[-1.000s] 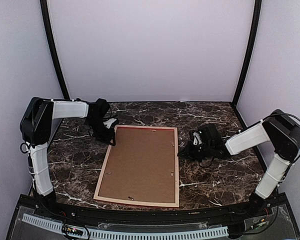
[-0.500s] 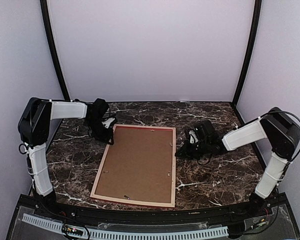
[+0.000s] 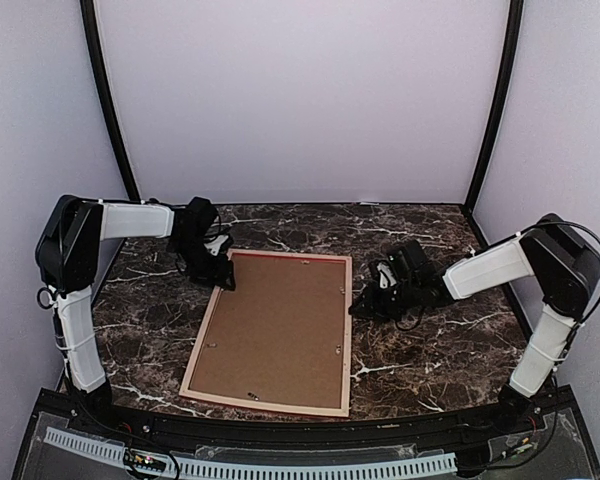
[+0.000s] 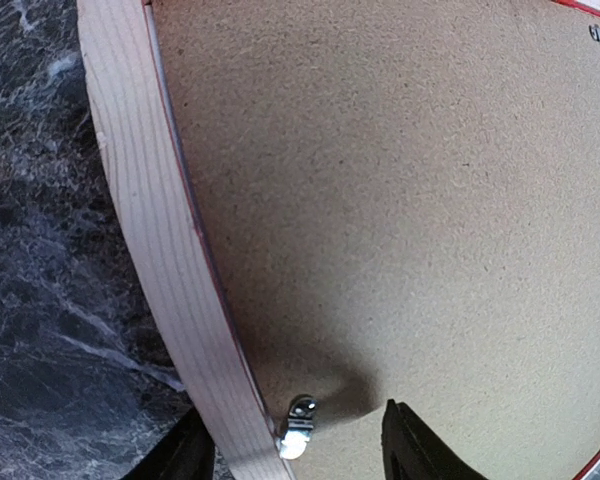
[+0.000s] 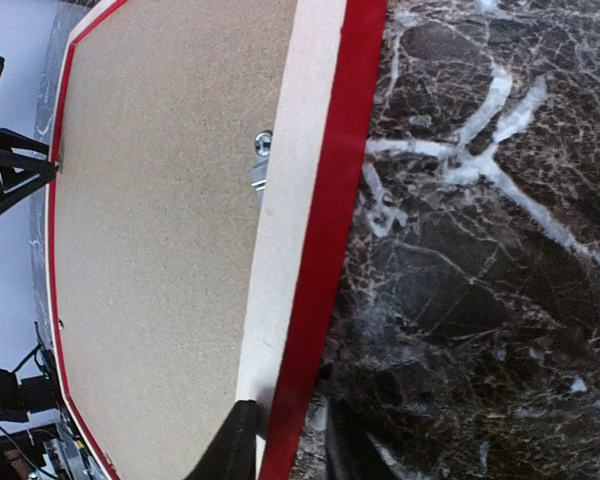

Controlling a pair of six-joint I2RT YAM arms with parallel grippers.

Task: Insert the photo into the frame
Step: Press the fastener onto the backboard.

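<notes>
The frame (image 3: 265, 403) lies face down on the marble table, pale wood back up, its red edge (image 5: 325, 200) showing along the right rail. A brown backing board (image 3: 275, 325) fills it. The photo is hidden. My left gripper (image 3: 223, 280) is at the frame's far left corner. Its jaws are open and straddle the pale rail (image 4: 145, 220) beside a metal clip (image 4: 298, 425), touching neither side. My right gripper (image 3: 358, 308) is low at the right rail, slightly open. One finger rests over the pale wood and the other stands just off the red edge.
Dark veined marble (image 3: 440, 350) surrounds the frame. Black corner posts and pale walls close in the back and sides. A black ledge with a white cable track (image 3: 280, 465) runs along the near edge. A second clip (image 5: 261, 160) sits on the right rail.
The frame has slid a little to the left and settled flat. Both grippers have opened off its rails, and the right arm followed leftward.
</notes>
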